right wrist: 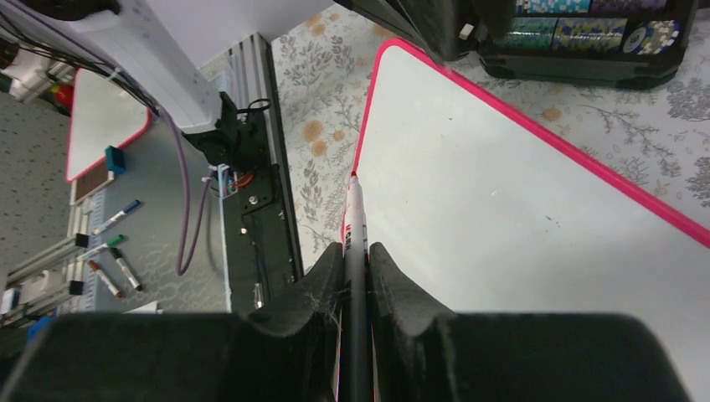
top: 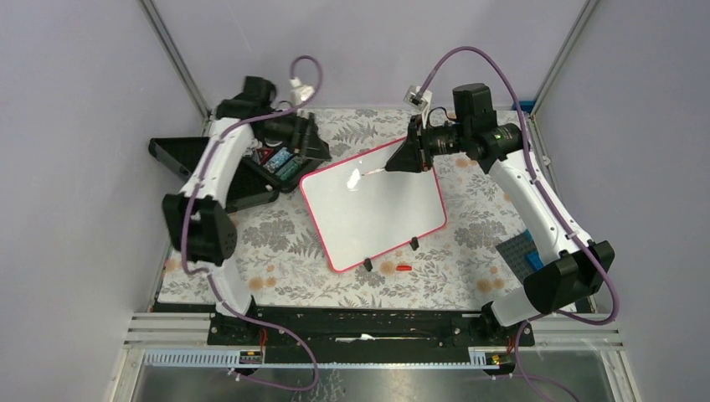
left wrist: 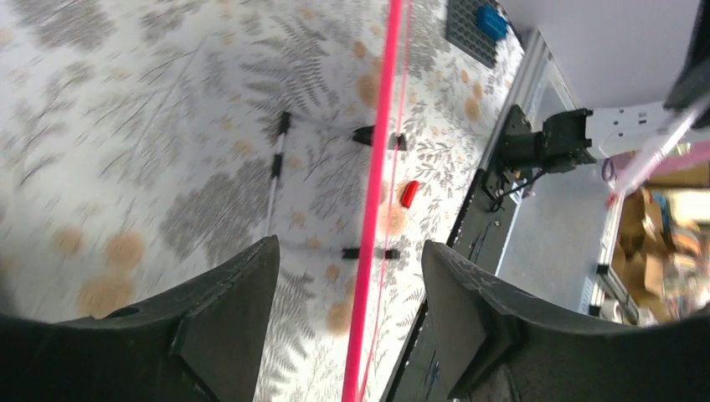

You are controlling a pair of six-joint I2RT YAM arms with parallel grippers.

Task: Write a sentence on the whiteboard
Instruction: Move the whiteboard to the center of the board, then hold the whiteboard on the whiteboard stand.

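Whiteboard [top: 373,209] flat between arms, long axis left-right, right end farther. My right gripper [right wrist: 356,260] is nearer the writing face and pinches marker [right wrist: 357,219], tip aimed left over that face. Left gripper [left wrist: 352,280] fingers wide, straddling whiteboard edge-on, no contact I can see. I judge next: lower tip.

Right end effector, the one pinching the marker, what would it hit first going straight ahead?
Probably the large white pink-rimmed whiteboard: the right end effector aims its thin white marker at the surface near the rim. Whether the tip touches it is unclear.
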